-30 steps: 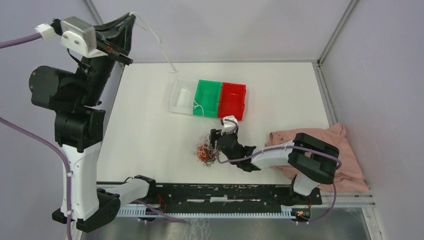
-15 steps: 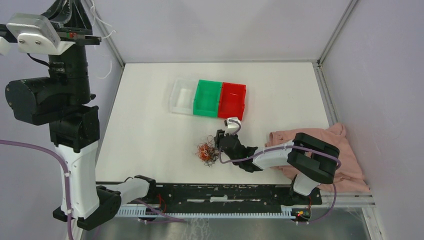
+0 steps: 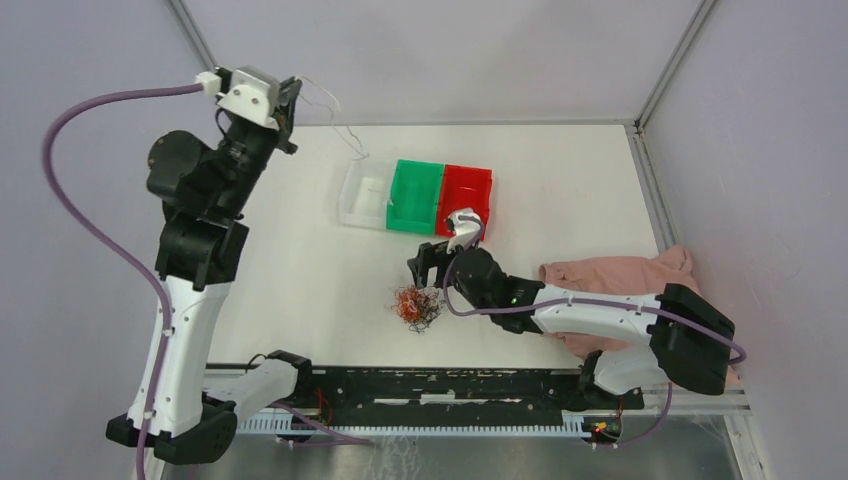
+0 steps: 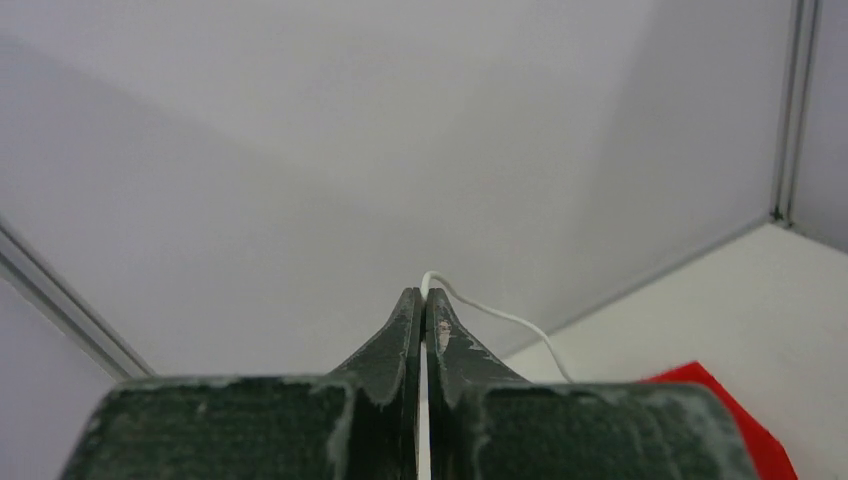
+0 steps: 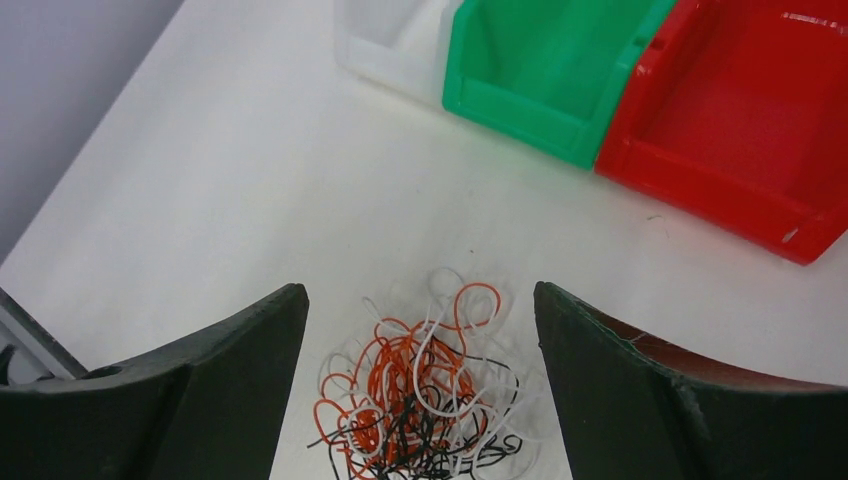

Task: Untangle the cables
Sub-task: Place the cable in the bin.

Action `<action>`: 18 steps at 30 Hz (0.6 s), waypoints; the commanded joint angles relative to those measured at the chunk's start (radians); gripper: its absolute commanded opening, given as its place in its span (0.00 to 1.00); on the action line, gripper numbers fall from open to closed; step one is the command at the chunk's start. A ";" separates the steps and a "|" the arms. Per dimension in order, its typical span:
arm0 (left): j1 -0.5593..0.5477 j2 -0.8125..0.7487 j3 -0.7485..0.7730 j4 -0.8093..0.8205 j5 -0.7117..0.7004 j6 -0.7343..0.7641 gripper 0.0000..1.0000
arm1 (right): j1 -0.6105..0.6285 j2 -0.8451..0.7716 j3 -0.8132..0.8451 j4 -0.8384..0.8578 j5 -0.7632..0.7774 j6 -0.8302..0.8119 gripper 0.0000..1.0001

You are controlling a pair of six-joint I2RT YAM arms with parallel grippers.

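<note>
A: Left pose?
B: Arm reared up tall, left end effector high and back-left of the green bin, clamped tight on one white cable
A: Right?
B: Arm stretched low over the bench, right end effector spread wide above the cable tangle, which lies on the near side of the green bin

- Nothing legible from where I'm standing: no lettering, label, brand or number can be read in any view.
</note>
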 commanded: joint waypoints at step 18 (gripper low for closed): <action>-0.003 0.020 -0.199 -0.070 0.335 -0.245 0.03 | -0.301 -0.179 0.251 -0.381 -0.150 0.018 0.86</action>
